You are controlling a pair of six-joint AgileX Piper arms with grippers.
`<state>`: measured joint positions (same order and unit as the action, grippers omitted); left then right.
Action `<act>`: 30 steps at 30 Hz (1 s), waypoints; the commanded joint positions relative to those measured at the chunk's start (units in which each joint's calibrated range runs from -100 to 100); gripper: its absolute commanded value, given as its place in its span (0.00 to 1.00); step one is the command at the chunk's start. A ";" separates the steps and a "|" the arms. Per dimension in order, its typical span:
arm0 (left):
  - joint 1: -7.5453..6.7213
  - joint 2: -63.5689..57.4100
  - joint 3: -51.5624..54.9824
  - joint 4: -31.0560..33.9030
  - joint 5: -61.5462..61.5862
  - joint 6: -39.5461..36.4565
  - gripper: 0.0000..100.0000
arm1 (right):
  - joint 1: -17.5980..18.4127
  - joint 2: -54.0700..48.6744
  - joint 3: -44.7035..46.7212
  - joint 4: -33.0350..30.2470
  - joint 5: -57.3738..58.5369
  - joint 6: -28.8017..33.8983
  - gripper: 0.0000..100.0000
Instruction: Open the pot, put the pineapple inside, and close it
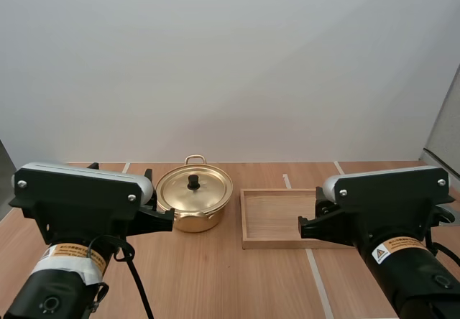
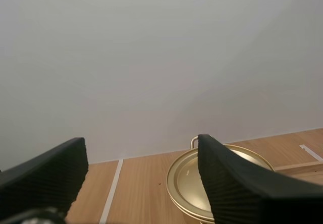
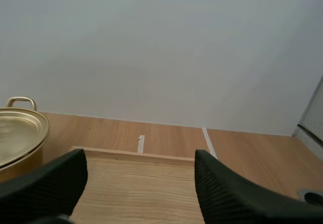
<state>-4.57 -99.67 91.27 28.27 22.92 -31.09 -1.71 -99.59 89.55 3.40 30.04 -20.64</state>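
Our left gripper (image 2: 140,151) and right gripper (image 3: 137,158) sat wide open, empty; pot (image 1: 192,221) had its lid (image 1: 210,187) on, beside the tray (image 1: 277,218).

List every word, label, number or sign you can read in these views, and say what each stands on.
On the left arm sticker, orange and white: lines of print, too small to read.
On the right arm sticker: a black warning triangle sign, with print beside it too small to read.
On the pot and the wooden tray: no text or marking.
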 commanded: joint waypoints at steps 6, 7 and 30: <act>1.49 -0.33 0.53 -0.33 6.93 -4.33 1.00 | 1.49 -0.41 0.24 -0.31 -2.40 -0.70 1.00; 1.55 -0.33 0.53 -0.33 8.11 -4.33 1.00 | 1.49 -0.41 0.24 -2.26 -2.20 -0.70 1.00; 1.93 -0.33 8.73 0.55 12.69 -3.99 1.00 | 1.49 -0.41 0.63 1.47 9.93 2.42 1.00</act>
<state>-2.74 -99.67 99.87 28.48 35.81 -34.65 -0.34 -99.71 90.11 4.50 40.59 -18.10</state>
